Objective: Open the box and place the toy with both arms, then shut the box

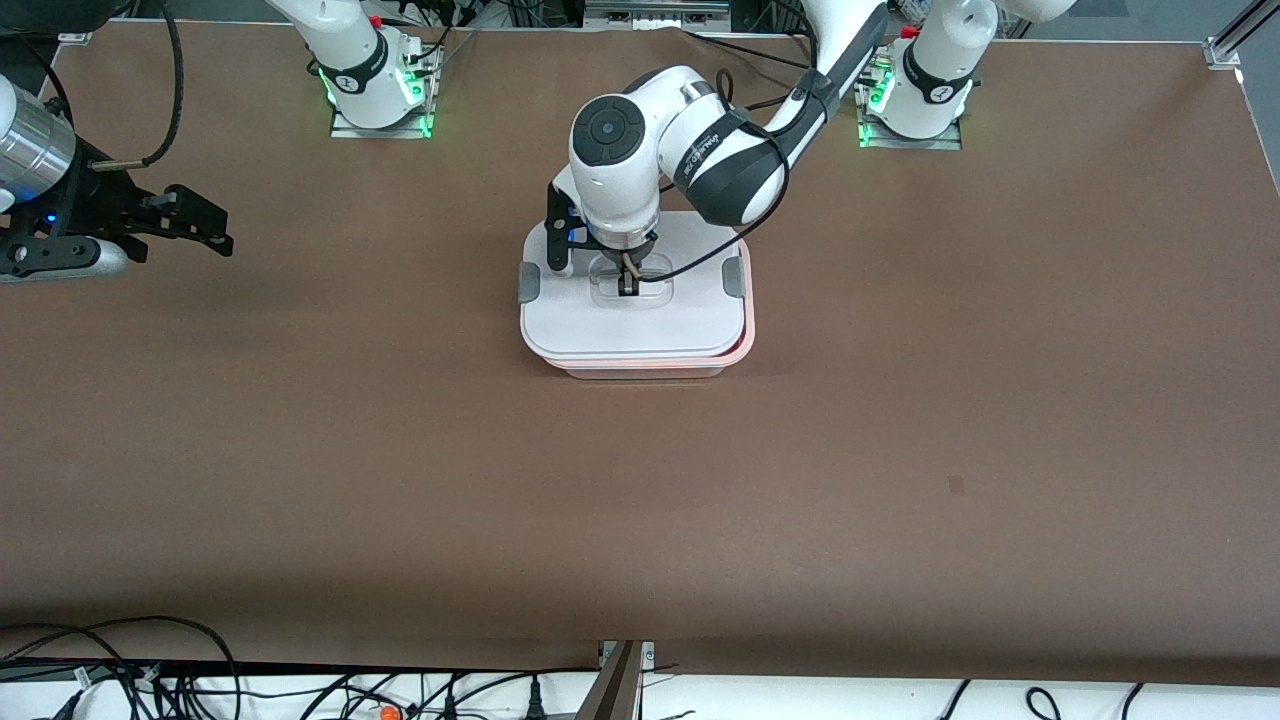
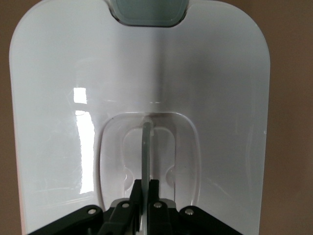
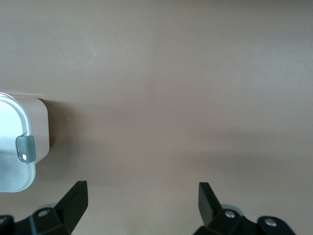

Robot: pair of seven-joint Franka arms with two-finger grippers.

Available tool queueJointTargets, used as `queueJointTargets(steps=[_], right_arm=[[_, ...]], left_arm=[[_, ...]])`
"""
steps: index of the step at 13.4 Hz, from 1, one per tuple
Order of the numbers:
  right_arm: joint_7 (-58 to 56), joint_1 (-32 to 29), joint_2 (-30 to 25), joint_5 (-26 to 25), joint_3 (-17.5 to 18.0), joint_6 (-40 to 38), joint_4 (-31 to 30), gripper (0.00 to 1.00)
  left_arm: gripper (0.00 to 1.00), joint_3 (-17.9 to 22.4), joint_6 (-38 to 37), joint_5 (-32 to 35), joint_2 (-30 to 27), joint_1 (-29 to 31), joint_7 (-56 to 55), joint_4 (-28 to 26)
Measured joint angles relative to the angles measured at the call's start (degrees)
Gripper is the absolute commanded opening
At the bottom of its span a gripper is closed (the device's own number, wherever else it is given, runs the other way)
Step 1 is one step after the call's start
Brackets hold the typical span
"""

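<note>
Toy unseen. Box (image 1: 636,325) top edge hidden under left arm (image 1: 700,150). Right arm (image 1: 40,200) cut by frame edge.

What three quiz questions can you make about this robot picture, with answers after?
1. True or false: the white lid sits on the pink box.
2. Which pincer is shut on the lid's clear handle: A) the left pincer, B) the right pincer?
3. Fill in: the right pincer is open and hangs over the bare brown ____.

Key: 1 true. 2 A. 3 table. The toy shows in no view, so none of the questions is about it.
</note>
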Motion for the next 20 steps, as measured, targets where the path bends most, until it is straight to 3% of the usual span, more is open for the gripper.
queueJointTargets(steps=[20], right_arm=[[0.00,0.38,0.00,0.00,0.44,0.09,0.00,1.00]], left_arm=[[0.00,0.77,-3.02,0.03,0.47,0.23,2.04,0.60]])
